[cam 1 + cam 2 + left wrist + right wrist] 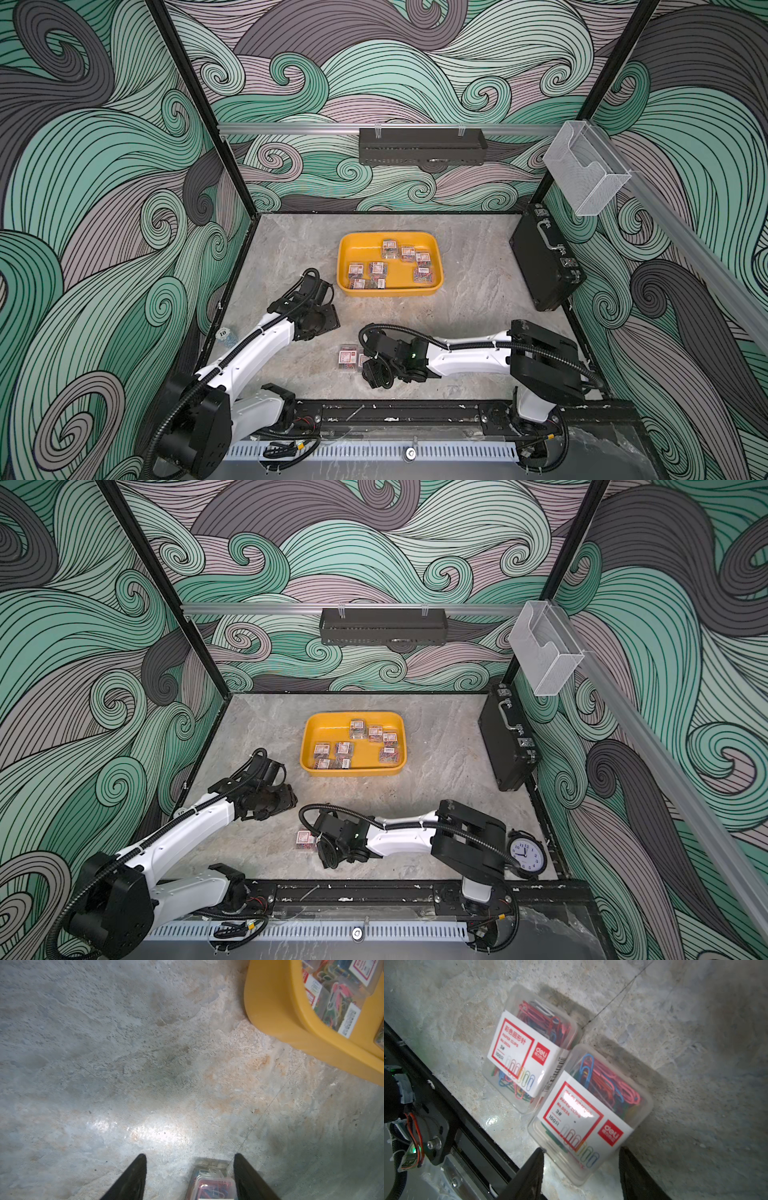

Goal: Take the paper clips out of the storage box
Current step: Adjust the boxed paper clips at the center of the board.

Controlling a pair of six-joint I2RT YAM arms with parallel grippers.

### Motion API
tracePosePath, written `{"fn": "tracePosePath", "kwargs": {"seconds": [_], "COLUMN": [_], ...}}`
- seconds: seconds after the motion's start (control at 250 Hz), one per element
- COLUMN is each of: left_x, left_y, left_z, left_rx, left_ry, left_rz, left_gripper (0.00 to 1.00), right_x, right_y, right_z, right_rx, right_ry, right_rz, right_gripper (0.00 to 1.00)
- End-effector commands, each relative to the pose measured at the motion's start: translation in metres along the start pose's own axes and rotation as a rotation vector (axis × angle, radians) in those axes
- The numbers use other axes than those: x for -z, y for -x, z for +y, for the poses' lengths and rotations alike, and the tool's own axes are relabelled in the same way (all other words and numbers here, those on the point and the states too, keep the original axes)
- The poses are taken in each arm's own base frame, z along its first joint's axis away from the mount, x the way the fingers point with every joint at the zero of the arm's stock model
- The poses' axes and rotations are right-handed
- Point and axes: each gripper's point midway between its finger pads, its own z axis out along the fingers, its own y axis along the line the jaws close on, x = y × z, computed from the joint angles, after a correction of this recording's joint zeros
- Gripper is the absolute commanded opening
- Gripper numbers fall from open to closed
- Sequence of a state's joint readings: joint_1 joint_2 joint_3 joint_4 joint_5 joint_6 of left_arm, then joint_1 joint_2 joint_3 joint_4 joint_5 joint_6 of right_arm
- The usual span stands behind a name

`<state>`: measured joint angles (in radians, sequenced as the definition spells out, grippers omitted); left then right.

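At the table's (457, 324) front edge, two boxes (527, 1053) touch; the rest lie in the tray (353, 245).
Your right gripper (580, 1148) straddles the nearer box (591, 1105), grip unclear; lift now and you may drag it into its neighbour. Your left gripper (189, 1155), jaws apart by the tray, hovers above the table and touches no box.

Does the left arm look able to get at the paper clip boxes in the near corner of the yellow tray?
Probably yes. The left claw hangs just off the near corner of the yellow tray, with bare table between, and the paper clip boxes there lie uncovered behind a low rim.
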<state>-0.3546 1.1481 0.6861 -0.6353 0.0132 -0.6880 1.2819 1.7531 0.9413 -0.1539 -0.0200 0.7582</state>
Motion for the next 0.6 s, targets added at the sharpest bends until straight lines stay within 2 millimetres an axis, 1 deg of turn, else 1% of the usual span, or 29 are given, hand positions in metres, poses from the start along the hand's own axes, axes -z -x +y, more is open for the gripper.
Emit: {"fn": "tracePosePath", "kwargs": {"seconds": [0.0,0.224,0.487,0.527,0.595], "left_x": [0.0081,0.0074,0.0063,0.0064,0.0067], "left_y": [0.0019,0.0017,0.0012,0.0008,0.0014], "left_z": [-0.0005,-0.0011,-0.0038,-0.0042,-0.0048], "left_rx": [-0.008,-0.009,-0.016,-0.016,-0.018], "left_ry": [-0.003,-0.005,-0.017,-0.020,-0.023], "left_rz": [-0.001,0.002,0.008,0.011,0.008], "left_gripper": [0.65,0.65,0.65,0.65,0.65], "right_x": [-0.0058,-0.0060,-0.0040,-0.0032,-0.0031], "right_y": [-0.0093,-0.0090,-0.0026,-0.0012,-0.0010], "right_z": [-0.0126,-0.0134,-0.0112,-0.0099,-0.0115], "right_rx": [0.010,0.015,0.043,0.052,0.059], "right_ry": [-0.063,-0.067,-0.054,-0.048,-0.051], "right_rz": [0.032,0.031,0.029,0.028,0.035], "right_gripper": [0.58,0.58,0.60,0.61,0.66]}}
